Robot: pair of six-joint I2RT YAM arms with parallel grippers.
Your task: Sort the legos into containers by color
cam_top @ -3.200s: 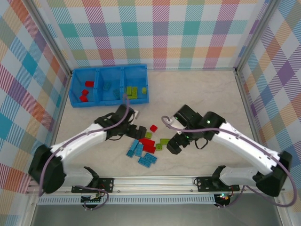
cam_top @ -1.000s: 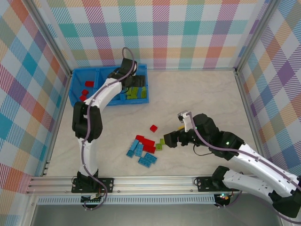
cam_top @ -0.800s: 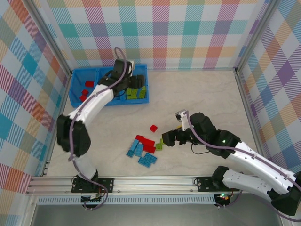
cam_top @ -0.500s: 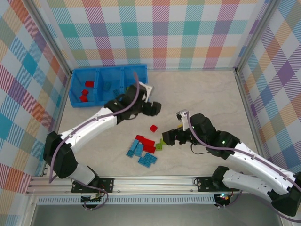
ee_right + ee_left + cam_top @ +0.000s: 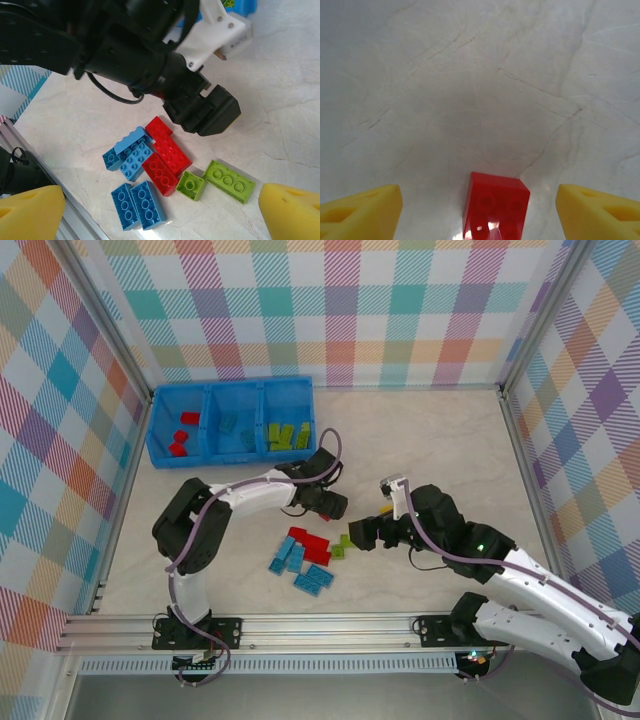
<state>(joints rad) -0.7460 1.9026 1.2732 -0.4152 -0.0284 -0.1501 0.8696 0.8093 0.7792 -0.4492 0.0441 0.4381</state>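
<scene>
Right now your left gripper hangs low over the table, just beyond the far edge of the loose pile, with its yellow fingers spread wide. A single red brick lies flat on the table between them and touches neither finger, so nothing is gripped. Your right gripper sits just right of the pile, its fingertips as far apart as they go, holding nothing. Beneath it you see the loose legos: two lime green bricks on the right side of the pile, three red bricks bunched in the middle, and light blue bricks on the left and near side, several touching one another. The containers stand at the far left of the table, well apart from the pile. The left bin holds red pieces, the middle bin blue pieces, and the right bin green pieces
</scene>
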